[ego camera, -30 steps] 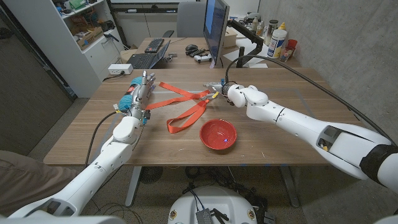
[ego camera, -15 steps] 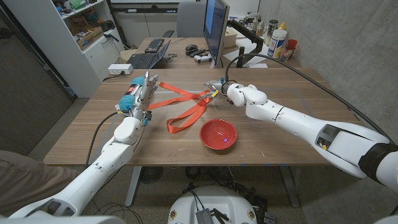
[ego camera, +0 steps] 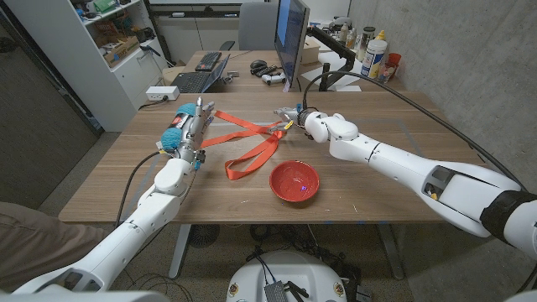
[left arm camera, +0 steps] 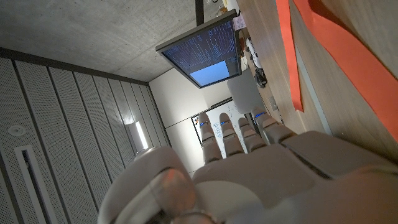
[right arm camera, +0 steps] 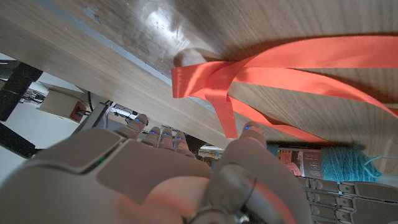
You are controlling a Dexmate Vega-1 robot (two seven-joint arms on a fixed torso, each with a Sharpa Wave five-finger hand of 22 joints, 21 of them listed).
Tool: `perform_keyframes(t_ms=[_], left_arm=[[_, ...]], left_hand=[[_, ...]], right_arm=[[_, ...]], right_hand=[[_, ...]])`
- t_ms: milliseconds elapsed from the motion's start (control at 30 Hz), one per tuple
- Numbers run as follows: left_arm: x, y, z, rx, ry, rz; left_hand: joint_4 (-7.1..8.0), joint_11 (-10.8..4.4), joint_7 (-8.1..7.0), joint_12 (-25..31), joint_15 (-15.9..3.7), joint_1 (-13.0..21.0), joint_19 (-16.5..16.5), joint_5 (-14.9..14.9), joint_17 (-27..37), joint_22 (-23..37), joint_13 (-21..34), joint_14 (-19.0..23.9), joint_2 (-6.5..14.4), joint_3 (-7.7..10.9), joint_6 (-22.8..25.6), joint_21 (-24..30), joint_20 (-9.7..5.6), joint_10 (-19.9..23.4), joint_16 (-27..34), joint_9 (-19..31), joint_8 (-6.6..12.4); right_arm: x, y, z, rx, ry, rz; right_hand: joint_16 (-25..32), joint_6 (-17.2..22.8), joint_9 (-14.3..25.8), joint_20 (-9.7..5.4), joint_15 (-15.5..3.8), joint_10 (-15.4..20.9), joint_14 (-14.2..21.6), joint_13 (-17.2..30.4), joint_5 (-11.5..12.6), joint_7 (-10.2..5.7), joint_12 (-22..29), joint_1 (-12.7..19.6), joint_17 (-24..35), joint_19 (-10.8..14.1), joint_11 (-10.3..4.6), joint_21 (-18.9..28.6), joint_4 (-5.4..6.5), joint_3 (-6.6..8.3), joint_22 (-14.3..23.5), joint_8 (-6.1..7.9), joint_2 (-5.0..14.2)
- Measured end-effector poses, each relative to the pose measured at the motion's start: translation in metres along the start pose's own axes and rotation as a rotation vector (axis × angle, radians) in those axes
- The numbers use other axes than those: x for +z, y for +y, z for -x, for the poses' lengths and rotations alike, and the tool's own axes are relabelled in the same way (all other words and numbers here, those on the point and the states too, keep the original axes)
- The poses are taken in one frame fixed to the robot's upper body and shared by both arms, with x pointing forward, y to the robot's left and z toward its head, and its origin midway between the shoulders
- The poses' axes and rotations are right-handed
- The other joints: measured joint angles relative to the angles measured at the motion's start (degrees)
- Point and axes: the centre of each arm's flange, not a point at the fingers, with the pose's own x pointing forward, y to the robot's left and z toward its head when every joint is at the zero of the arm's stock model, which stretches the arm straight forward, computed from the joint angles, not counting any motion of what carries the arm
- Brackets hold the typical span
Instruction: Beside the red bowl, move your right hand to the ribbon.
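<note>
Head view: right hand (ego camera: 289,119), upper centre, reaches the ribbon (ego camera: 252,138); grip cannot be told. Bowl (ego camera: 294,181) lies below. Left hand (ego camera: 190,127) stays off the ribbon, fingers extended.

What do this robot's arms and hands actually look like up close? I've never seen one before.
Both arms are smooth white shells with rounded joints. The right arm has a dark recessed panel and a black band near the shoulder. A black cable runs along the left arm. The left hand shows metallic parts. The right hand has pale grey segmented fingers with small blue marks at the tips.
</note>
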Motion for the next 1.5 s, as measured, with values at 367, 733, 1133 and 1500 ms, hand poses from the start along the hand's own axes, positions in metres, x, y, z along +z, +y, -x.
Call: perform_keyframes(t_ms=[367, 733, 1133, 1500], left_arm=[[0.0, -0.002, -0.004, -0.005, 0.004, 0.0], [-0.002, -0.003, -0.004, -0.004, 0.008, 0.003], [-0.004, -0.002, -0.004, -0.001, 0.014, 0.005], [-0.005, -0.002, -0.004, -0.001, 0.017, 0.007]], left_hand=[[0.0, 0.13, 0.22, 0.0, 0.0, 0.0, 0.0, 0.0, 0.0, 0.0, 0.3, 0.0, 0.0, 0.0, 0.2, 0.0, 0.0, 0.3, 0.0, 0.0, 0.0], [0.0, 0.43, 0.64, 0.2, 0.0, 0.0, 0.0, 0.0, 0.0, 0.0, 0.3, 0.0, 0.0, 0.0, 0.6, 0.0, 0.01, 0.6, 0.0, 0.0, 0.0], [0.0, 0.43, 0.64, 0.2, 0.0, 0.0, 0.0, 0.0, 0.0, 0.0, 0.3, 0.0, 0.0, 0.0, 0.6, 0.0, 0.01, 0.6, 0.0, 0.0, 0.0], [0.0, 0.21, 0.42, 0.2, 0.0, 0.0, 0.0, 0.0, 0.0, 0.0, 0.3, 0.0, 0.0, 0.0, 0.4, 0.0, 0.01, 0.4, 0.0, 0.0, 0.0]], right_arm=[[0.003, 0.0, -0.005, 0.003, -0.001, 0.005], [0.006, -0.001, -0.009, 0.005, 0.011, 0.023], [0.01, -0.001, -0.013, 0.012, 0.008, 0.021], [0.011, 0.001, -0.013, 0.026, 0.001, 0.009]], right_hand=[[0.0, 0.0, 0.0, 0.21, 0.0, 0.0, 0.0, 0.0, -0.4, 0.0, 0.0, -0.5, 0.0, -0.2, 0.0, 0.0, 0.23, -0.23, 0.0, 0.0, -0.08], [0.2, 0.0, 0.0, 0.2, 0.0, 0.3, 0.0, 0.0, -1.1, 0.0, 0.4, -1.3, 0.0, -0.2, 0.31, 0.0, 0.48, -0.48, 0.0, 0.0, 0.24], [0.2, 0.0, 0.0, 0.51, 0.0, 0.3, 0.0, 0.0, -1.7, 0.0, 0.4, -1.9, 0.0, 0.1, 0.31, 0.0, 0.71, -0.71, 0.0, 0.0, 0.22], [0.2, 0.0, 0.0, 0.83, 0.64, 0.9, 0.0, 0.0, -2.3, 0.0, 0.4, -1.9, 0.0, -0.2, 0.3, 0.0, 1.18, -0.7, 0.0, 0.0, 0.22]])
